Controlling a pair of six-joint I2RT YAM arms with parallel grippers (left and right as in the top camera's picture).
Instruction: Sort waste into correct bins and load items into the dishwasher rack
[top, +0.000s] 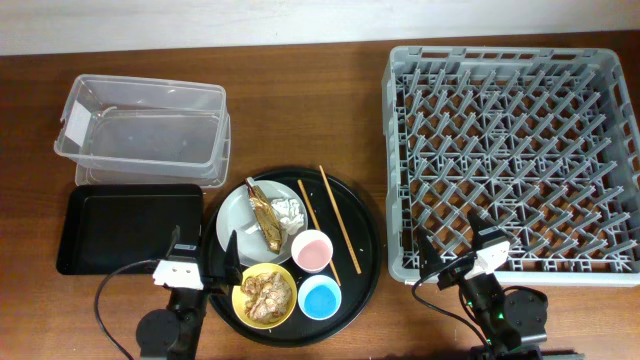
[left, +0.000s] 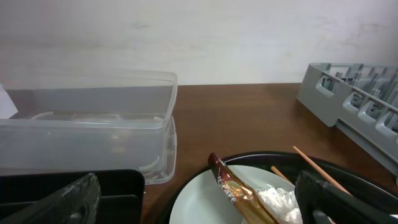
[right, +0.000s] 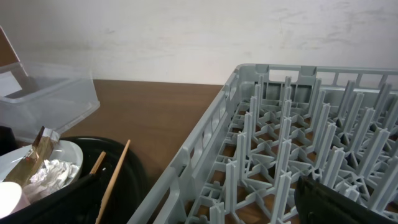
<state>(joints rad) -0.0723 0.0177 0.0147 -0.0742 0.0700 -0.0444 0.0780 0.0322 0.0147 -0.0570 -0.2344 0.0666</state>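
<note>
Overhead: we look down on a brown wooden table; both arms sit at its near edge.
Rack: the large square grey plastic dishwasher rack, full of upright pegs, fills the right side, well apart from the bins.
Bins: the clear plastic rectangular tub with a white label sits far left. The shallow black rectangular tray lies just in front of it.
Carrier: a big round black tray lies between bins and rack and bears all the tableware and waste.
Waste: on the pale grey-white round plate lie the golden-brown crinkled wrapper and, just right of it, crumpled white paper. The beige-brown food lump sits in the yellow bowl.
Items: the small pink cup stands just right of the plate. The small blue cup stands in front of it, beside the bowl. The thin wooden chopsticks lie side by side right of the plate.
In the way: wrapper and paper cover part of the plate, and food fills the bowl. The pink cup sits close against the nearer chopstick; we cannot tell whether they touch.
Left arm: the left gripper sits low, pointing away from the near edge, with its fingers spread and nothing between them. One finger is over the black rectangular tray's right end, the other over the round tray's rim beside the bowl.
Right arm: the right gripper sits at the rack's near-left corner, with its fingers apart and gripping nothing. In its wrist view we see two dark fingers, one above the pegs.
</note>
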